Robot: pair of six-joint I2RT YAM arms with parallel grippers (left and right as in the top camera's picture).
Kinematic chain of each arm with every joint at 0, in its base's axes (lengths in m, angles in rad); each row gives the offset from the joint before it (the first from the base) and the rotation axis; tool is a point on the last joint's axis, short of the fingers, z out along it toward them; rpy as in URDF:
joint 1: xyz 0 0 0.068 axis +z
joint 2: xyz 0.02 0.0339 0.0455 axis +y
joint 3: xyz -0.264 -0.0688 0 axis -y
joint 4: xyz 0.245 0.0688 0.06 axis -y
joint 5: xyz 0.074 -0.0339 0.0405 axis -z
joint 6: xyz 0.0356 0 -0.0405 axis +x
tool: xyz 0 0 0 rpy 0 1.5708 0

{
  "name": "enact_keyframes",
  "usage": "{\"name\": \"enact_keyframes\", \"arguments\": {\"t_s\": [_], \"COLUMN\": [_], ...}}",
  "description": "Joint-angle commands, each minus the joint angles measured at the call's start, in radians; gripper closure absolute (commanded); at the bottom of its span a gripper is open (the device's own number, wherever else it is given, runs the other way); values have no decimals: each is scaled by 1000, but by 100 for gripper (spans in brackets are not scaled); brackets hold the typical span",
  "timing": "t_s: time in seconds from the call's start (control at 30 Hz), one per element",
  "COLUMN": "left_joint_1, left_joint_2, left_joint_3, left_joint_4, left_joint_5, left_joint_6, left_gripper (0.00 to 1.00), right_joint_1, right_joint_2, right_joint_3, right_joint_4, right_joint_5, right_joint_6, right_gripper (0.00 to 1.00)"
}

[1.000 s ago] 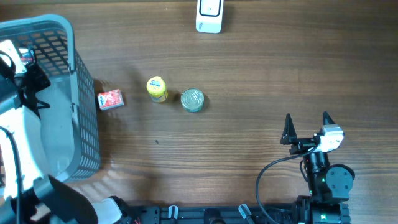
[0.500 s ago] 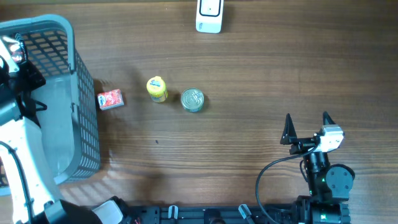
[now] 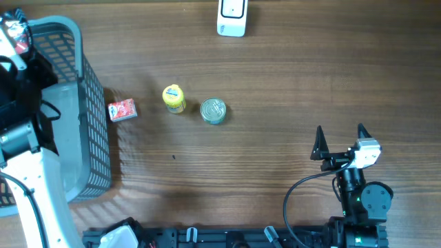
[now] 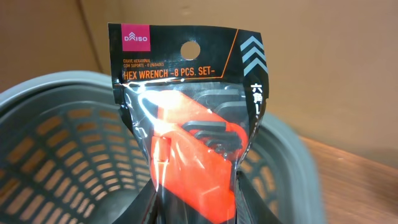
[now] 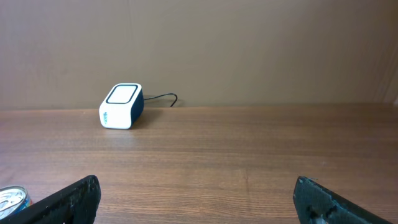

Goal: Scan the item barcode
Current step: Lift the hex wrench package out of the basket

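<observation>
Currently my left fingers (image 3: 31,65) pinch the wrench pack (image 4: 186,124) above the far-left basket (image 3: 94,117), while my right fingers (image 3: 319,141) stand wide, near right.

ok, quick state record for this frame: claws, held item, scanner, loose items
left claw: shut on hex wrench pack, over the far rim of the basket
right claw: open, empty, near right
scanner: far centre, apart from both claws
loose items: red box, yellow bottle, can, in a row right of basket
barcode: not visible in any view
</observation>
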Motion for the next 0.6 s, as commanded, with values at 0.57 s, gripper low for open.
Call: {"name": "enact_keyframes", "arguments": {"t_s": [0.57], "left_joint_1": [-477], "left_joint_2": [-29], "left_joint_3": [16], "left_joint_4": [126], "left_joint_5": [23], "left_joint_6": [-182], "left_gripper": [80], "right_joint_1": [-5], "right_joint_2": [-7], "right_joint_3": [-2], "right_joint_4": [3], "right_joint_5": [9], "right_joint_6": [12], "right_gripper": [0]}}
